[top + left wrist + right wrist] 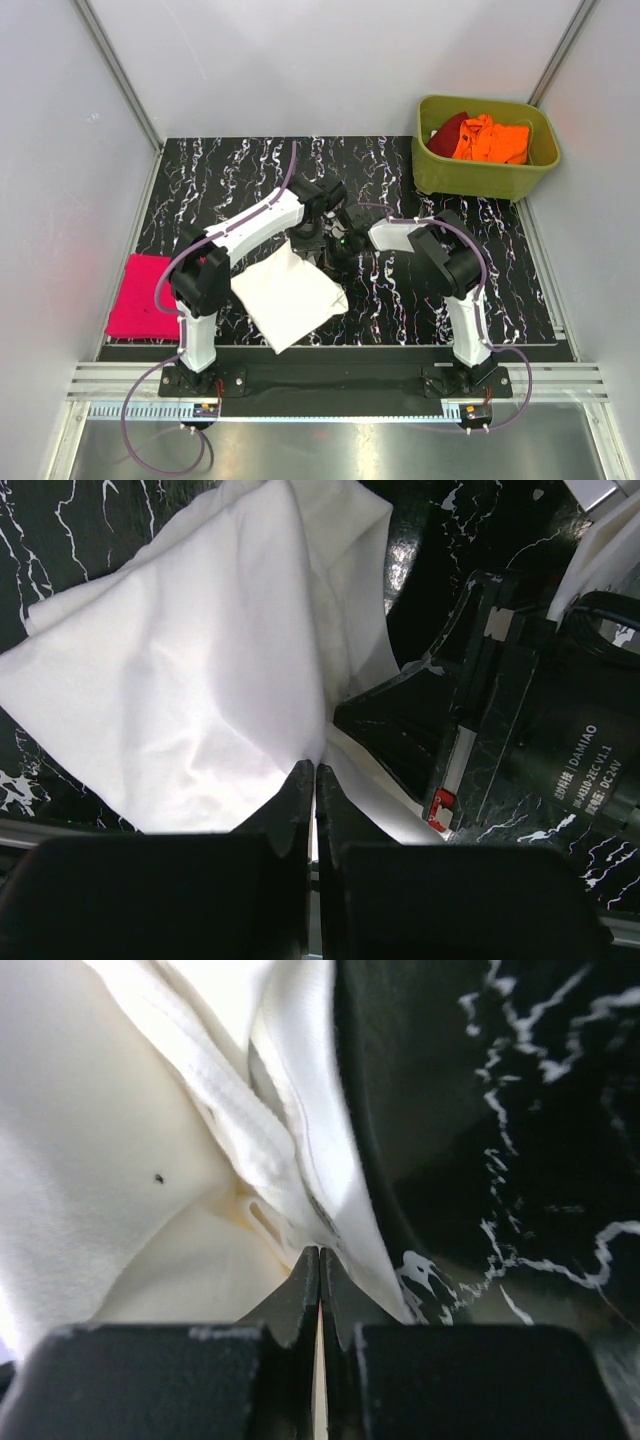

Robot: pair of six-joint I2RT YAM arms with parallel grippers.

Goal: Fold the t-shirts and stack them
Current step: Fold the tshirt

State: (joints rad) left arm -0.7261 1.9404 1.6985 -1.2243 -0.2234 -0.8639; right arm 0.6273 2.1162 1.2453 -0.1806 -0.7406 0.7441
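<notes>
A white t-shirt [290,298] lies partly folded at the middle of the black marbled mat, its far corner lifted. My left gripper [316,764] is shut on that white cloth [200,670]. Close beside it, my right gripper [319,1250] is shut on a seam of the same shirt [120,1180]. In the top view both grippers meet over the shirt's far end, left gripper [308,243] and right gripper [340,243]. A folded magenta-pink t-shirt [145,296] lies at the mat's left edge. An orange t-shirt [491,140] and a dark red one [447,131] sit in the tub.
The olive-green plastic tub [480,175] stands at the back right corner. Grey walls close in the left, back and right. The right arm's black wrist [530,740] fills the right of the left wrist view, very near my left fingers.
</notes>
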